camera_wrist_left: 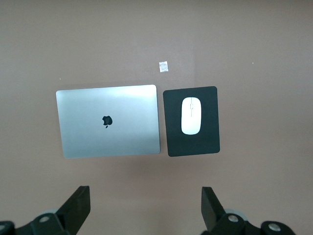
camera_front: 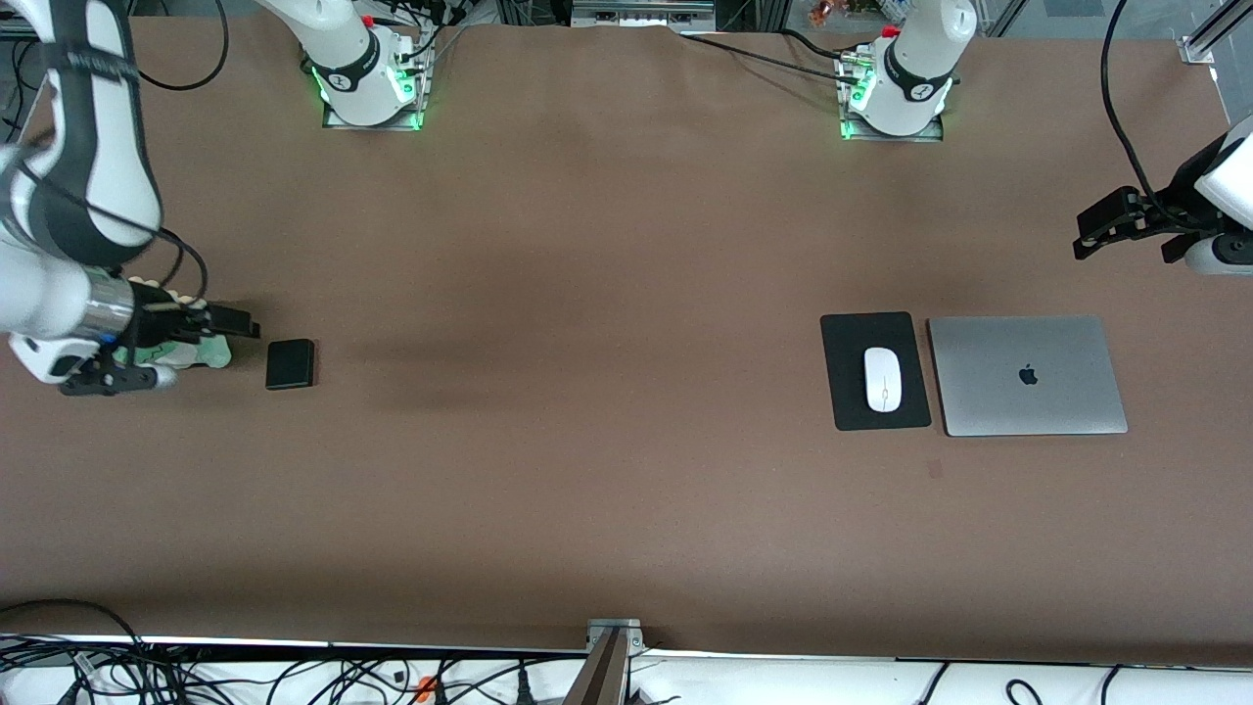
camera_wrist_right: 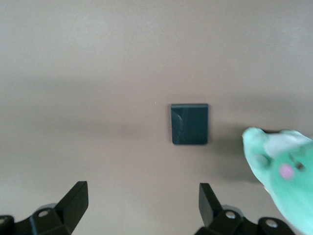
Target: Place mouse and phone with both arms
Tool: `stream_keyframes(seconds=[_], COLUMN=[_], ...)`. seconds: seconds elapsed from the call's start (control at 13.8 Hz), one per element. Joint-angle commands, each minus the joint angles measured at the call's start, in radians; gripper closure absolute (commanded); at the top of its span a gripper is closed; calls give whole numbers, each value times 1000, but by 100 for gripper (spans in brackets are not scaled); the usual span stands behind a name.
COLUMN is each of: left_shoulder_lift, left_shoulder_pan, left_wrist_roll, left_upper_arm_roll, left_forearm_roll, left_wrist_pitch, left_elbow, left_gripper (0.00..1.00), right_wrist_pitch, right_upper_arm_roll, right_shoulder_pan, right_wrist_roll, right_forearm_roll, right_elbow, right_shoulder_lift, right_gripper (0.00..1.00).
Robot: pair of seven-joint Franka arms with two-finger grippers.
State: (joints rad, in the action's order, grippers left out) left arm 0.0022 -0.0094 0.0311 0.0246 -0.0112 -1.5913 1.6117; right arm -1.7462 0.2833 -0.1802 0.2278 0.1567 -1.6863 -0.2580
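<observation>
The white mouse lies on a black mouse pad beside a closed silver laptop. The left wrist view also shows the mouse. The black phone lies flat on the table toward the right arm's end, and it shows in the right wrist view. My left gripper hangs open and empty over bare table at the left arm's end, its own view looking down at the laptop and mouse. My right gripper is open and empty in the air beside the phone.
A green plush toy lies under my right gripper, next to the phone; it also shows in the right wrist view. The laptop and pad lie side by side. A small white scrap lies near them.
</observation>
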Motion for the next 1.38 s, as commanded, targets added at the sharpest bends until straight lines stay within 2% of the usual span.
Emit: stream_keyframes(seconds=[0.0,0.15,0.51,0.87,1.31], left_shoulder_lift=[7,7,7,7,7], left_shoulder_pan=[-4,-4,-4,-4,-4], left_wrist_roll=[21,21,18,16,15], left_upper_arm_roll=[5,3,-9,-9,-9], left_forearm_roll=[8,8,8,8,8], left_wrist_pitch=[10,10,11,11,11], left_elbow=[-21,-21,-21,-21,-21], left_gripper=[0,0,0,0,0], right_wrist_pitch=[103,146,206,378,375], right_upper_arm_roll=[-126,-182,-174,-179,-179], right_shoulder_pan=[88,155,162,160,162], right_wrist_roll=[-41,-41,-91,-136,-136], right_forearm_roll=[-138,-152,-155,-183,-187], right_elbow=[33,33,36,141,146], right_shoulder_lift=[110,172,235,250,255], right_gripper=[0,0,0,0,0])
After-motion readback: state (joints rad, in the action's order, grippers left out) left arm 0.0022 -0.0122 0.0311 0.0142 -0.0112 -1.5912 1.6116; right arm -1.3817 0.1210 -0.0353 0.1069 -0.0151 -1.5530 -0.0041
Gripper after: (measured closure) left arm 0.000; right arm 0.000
